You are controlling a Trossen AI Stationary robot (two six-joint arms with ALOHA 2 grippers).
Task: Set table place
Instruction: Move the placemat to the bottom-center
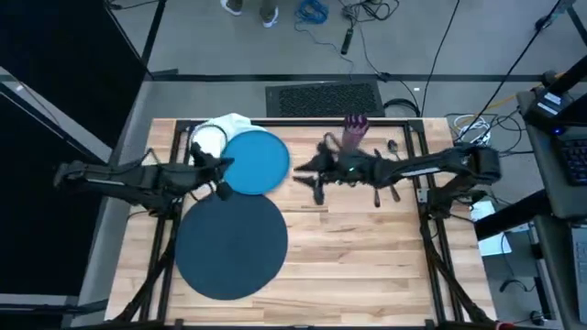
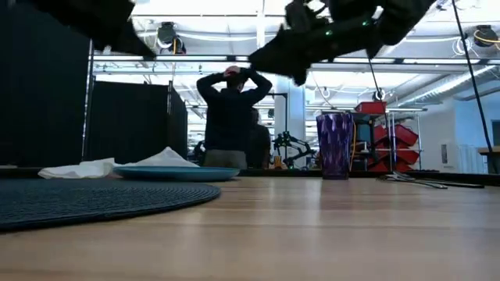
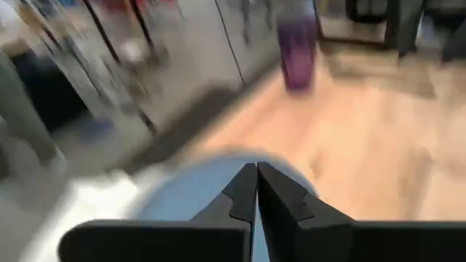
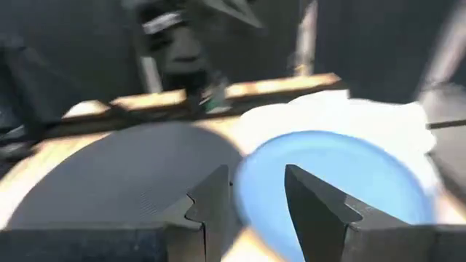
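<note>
Both hands hover over the table (image 1: 367, 266), nothing grasped.
Charger (image 1: 231, 249) near the front left; plate (image 1: 258, 162) behind it, overlapping the napkin (image 1: 220, 131) at the back edge; cup (image 1: 355, 129) back centre. Left hand (image 1: 223, 174) clenched by the plate; right hand (image 1: 310, 177) released just beside it.

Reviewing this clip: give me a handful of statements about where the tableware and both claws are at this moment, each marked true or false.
1. The blue plate sits centred on the grey charger. False: it lies beyond the charger, partly on the white napkin.
2. The purple cup stands upright on the table. True.
3. The left claw is shut, above the blue plate. True.
4. The right claw grips the cup. False: it is open and holds nothing.
5. The cutlery already lies beside the charger. False: it lies over by the cup.
</note>
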